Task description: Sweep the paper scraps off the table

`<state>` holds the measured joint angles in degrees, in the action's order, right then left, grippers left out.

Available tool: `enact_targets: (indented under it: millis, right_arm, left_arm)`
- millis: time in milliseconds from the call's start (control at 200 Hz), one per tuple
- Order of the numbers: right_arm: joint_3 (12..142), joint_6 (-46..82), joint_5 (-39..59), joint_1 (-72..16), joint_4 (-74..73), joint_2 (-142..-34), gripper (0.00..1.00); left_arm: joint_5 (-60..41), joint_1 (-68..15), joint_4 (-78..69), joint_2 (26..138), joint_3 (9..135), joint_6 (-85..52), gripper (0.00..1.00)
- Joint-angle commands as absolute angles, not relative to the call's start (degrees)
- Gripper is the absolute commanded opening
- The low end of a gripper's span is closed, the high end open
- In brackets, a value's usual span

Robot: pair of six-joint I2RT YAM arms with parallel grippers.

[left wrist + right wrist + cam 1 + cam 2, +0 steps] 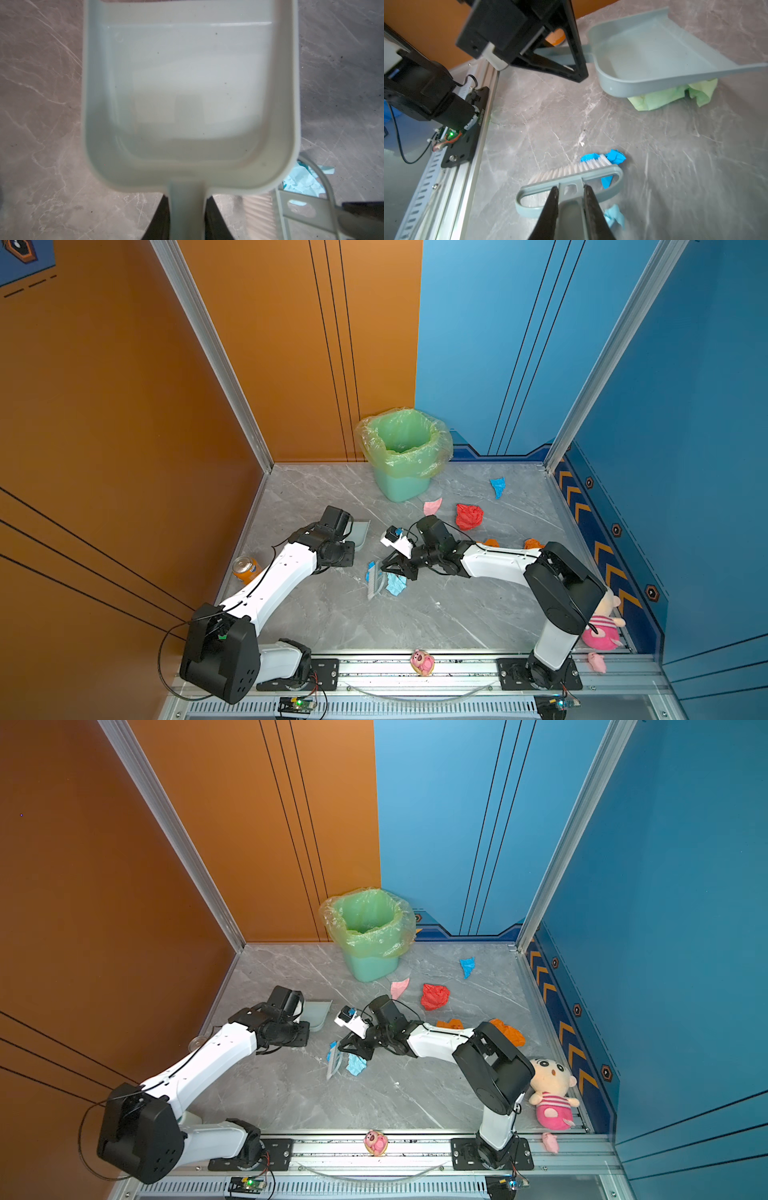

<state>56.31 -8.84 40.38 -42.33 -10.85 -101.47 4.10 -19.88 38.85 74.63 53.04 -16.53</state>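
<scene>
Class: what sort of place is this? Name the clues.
Probably a robot test cell: two arms bolted to an aluminium rail, coloured panel walls, marble-look table strewn with paper scraps.

Bright even light, soft faint shadows, dustpan blurred close-up, wrist views warped at edges.

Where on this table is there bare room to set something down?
Bare: the near strip of the table between the brush and the front rail, and the far-left corner beside the bin. Crowded: mid-table round brush and dustpan, and rightward among the red scrap, pink scrap and orange scraps.
</scene>
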Motion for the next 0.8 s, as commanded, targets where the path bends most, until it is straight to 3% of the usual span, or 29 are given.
enact_targets:
  millis: [0, 400, 646, 796]
  right_arm:
    - [57.3, -14.5, 39.7, -38.1, -1.4, -97.2, 0.0]
    - [55.7, -18.4, 32.3, -28.8, 3.3, -86.0, 0.0]
    - [60.6, -14.2, 39.5, -30.3, 16.1, -82.0, 0.0]
    - [56.0, -18.4, 38.3, -37.1, 16.0, -79.5, 0.0]
  left_arm:
    - [4.1, -19.9, 39.6, 74.2, 53.0, -16.1, 0.0]
    - [3.4, -24.1, 38.6, 78.1, 55.8, -12.9, 0.0]
    - [3.7, -26.7, 37.4, 81.2, 57.4, -12.4, 0.0]
    - [4.0, -26.8, 37.3, 82.8, 58.1, -12.1, 0.0]
